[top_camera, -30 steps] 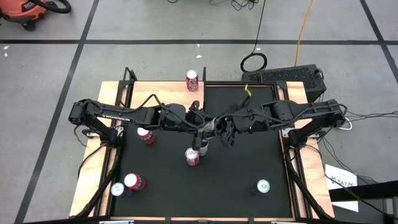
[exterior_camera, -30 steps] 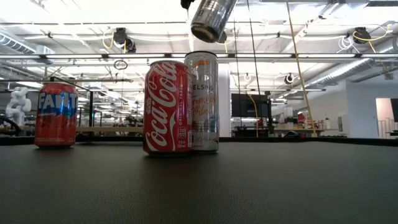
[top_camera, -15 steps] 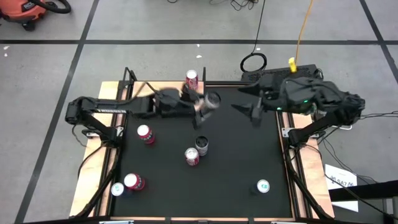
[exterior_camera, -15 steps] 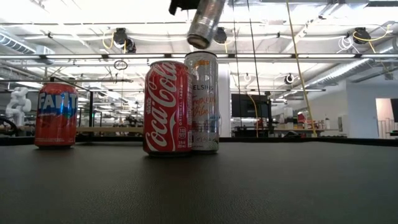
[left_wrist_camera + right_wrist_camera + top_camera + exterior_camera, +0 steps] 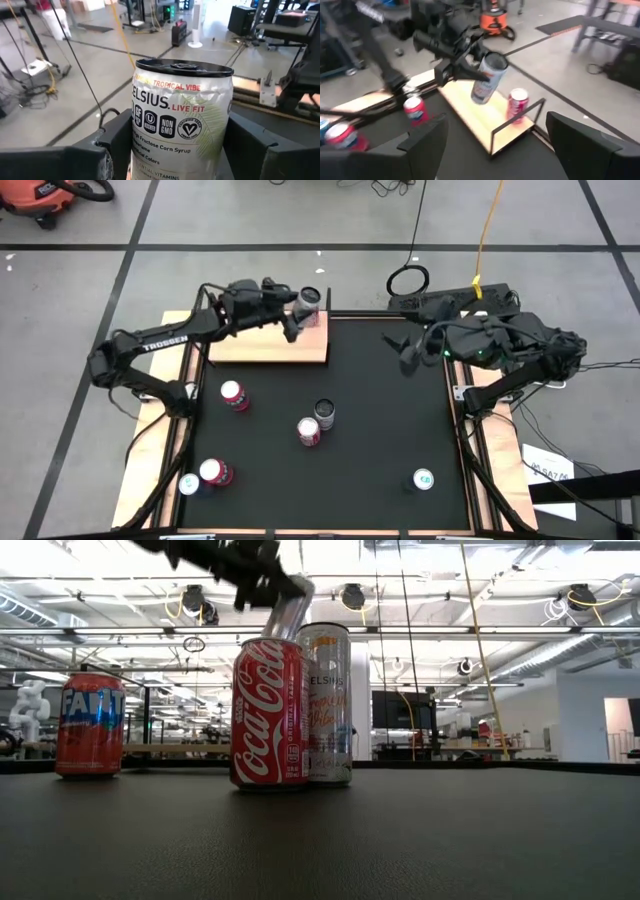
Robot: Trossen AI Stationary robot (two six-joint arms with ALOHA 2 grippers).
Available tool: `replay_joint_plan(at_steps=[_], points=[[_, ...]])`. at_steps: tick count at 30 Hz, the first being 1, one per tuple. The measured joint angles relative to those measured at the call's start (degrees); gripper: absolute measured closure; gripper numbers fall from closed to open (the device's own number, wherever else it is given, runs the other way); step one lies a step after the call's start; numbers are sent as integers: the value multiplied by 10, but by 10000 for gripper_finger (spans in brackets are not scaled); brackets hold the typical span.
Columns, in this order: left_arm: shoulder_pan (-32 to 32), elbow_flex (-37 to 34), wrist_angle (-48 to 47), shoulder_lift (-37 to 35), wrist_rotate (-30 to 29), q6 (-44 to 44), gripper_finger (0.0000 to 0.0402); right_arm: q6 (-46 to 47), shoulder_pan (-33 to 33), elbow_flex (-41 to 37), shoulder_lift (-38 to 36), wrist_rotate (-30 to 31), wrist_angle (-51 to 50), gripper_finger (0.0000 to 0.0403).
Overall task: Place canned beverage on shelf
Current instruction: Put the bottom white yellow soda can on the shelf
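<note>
My left gripper (image 5: 297,308) is shut on a silver Celsius can (image 5: 180,125) and holds it over the far end of the shelf (image 5: 262,345), a light wooden slab with thin black posts at the table's far left. The low view shows the can (image 5: 285,615) high up and tilted. A red can (image 5: 518,104) stands on its base on the shelf, just beyond the held can. My right gripper (image 5: 408,356) hovers open above the table's far right with nothing between its fingers. My left gripper pinches the Celsius can by its side walls (image 5: 140,145), one finger on each side, roughly at mid-height. The fingers come nearly level from the table's left and lie across the can. The can (image 5: 489,77) hangs tilted, top uppermost, clear above the shelf.
On the black mat stand a Coca-Cola can (image 5: 309,431) and a silver can (image 5: 324,413) side by side in the middle. A red can (image 5: 232,394) stands left of them, two cans (image 5: 205,476) stand at the near left, and a green-topped can (image 5: 423,479) stands at the near right.
My left gripper has swung from the table's middle toward the far left, carrying the Celsius can over the shelf. My right gripper has drawn back from the middle toward the right edge and risen, now open.
</note>
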Motion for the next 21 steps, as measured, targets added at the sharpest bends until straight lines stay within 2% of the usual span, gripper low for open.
replay_joint_plan(at_steps=[7, 10, 16, 21], points=[[136, -130, 252, 1, 156, 0, 159, 55, 0, 0, -1, 47, -23, 83], [177, -174, 321, 2, 207, -1, 159, 74, -4, 0, 1, 68, -28, 83], [225, -231, 385, 23, 250, -1, 159, 93, -6, 0, 1, 92, -28, 83], [233, -239, 414, 60, 258, 14, 159, 100, -10, 0, 5, 107, -28, 83]])
